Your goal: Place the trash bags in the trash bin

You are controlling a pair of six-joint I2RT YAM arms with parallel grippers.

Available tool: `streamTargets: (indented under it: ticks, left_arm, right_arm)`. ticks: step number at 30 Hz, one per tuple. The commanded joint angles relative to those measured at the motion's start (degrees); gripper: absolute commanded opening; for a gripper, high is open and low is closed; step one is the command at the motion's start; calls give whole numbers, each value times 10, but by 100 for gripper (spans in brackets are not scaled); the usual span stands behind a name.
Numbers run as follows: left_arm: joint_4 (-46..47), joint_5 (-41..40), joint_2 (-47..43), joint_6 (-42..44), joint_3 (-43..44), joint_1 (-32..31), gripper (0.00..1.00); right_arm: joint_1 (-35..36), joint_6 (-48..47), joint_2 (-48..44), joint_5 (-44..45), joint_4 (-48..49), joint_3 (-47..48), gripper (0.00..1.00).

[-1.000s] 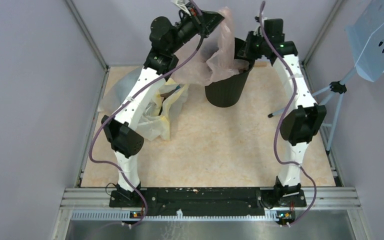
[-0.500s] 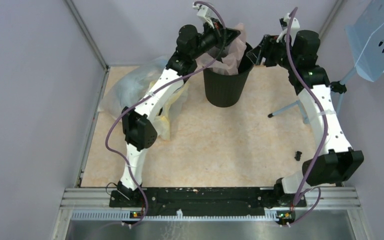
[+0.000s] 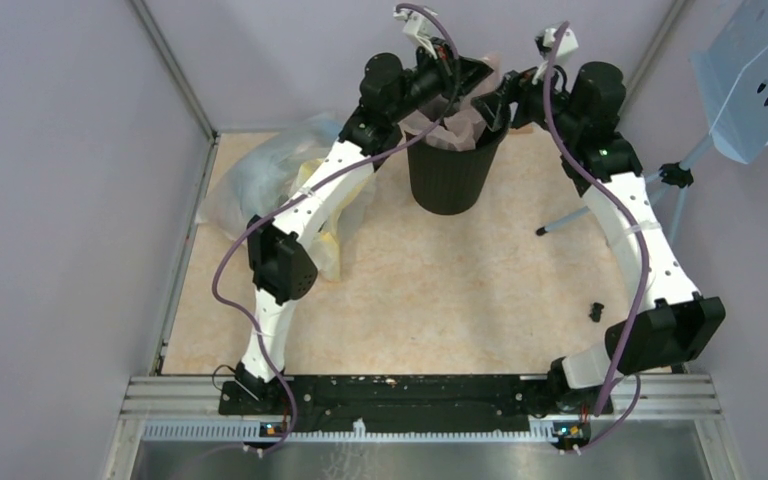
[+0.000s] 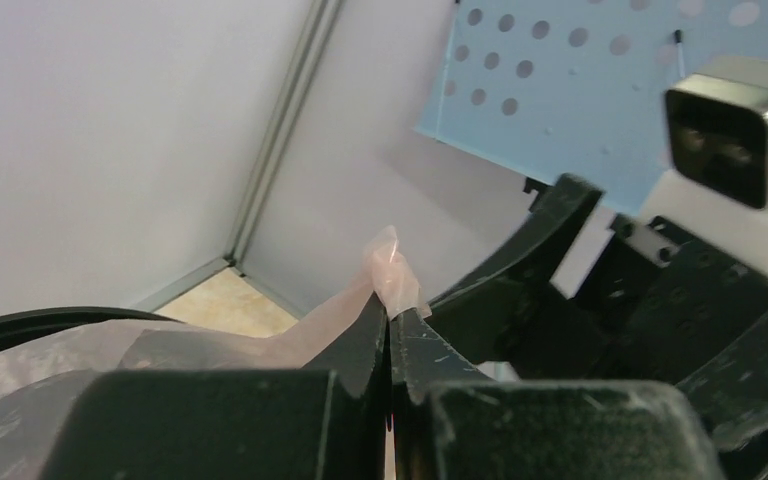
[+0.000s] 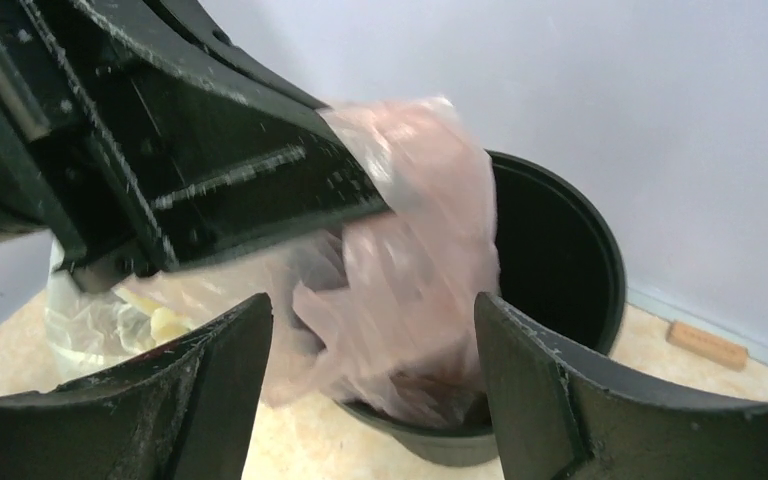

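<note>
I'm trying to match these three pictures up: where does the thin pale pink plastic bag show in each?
Top view: thin pale pink plastic bag top centre, over the round black ribbed bin.
Left wrist: centre, pinched in the shut left hand.
Right wrist: centre, hanging into the bin.
Shared landmark: the bin's rim.

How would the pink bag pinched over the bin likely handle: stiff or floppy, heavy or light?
Probably floppy: the trash bag droops in loose folds from the left gripper into the trash bin. Likely very light, since a pinch on one thin corner carries it. Film draped at the rim might snag there.
</note>
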Motion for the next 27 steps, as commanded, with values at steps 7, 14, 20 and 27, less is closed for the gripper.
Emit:
streamTargets:
  ticks: [7, 14, 20, 27]
  left_arm:
    - [24, 18, -52, -13, -1, -20, 18]
    - [-110, -53, -141, 115, -24, -21, 79]
    - [-193, -185, -232, 209, -98, -21, 99]
    - [-274, -334, -260, 295, -113, -21, 99]
  right_arm:
    - [41, 6, 22, 131, 44, 26, 6]
    - [41, 28, -6, 112, 66, -31, 0]
    - [41, 51, -23, 97, 91, -65, 0]
    - [41, 55, -18, 85, 81, -60, 0]
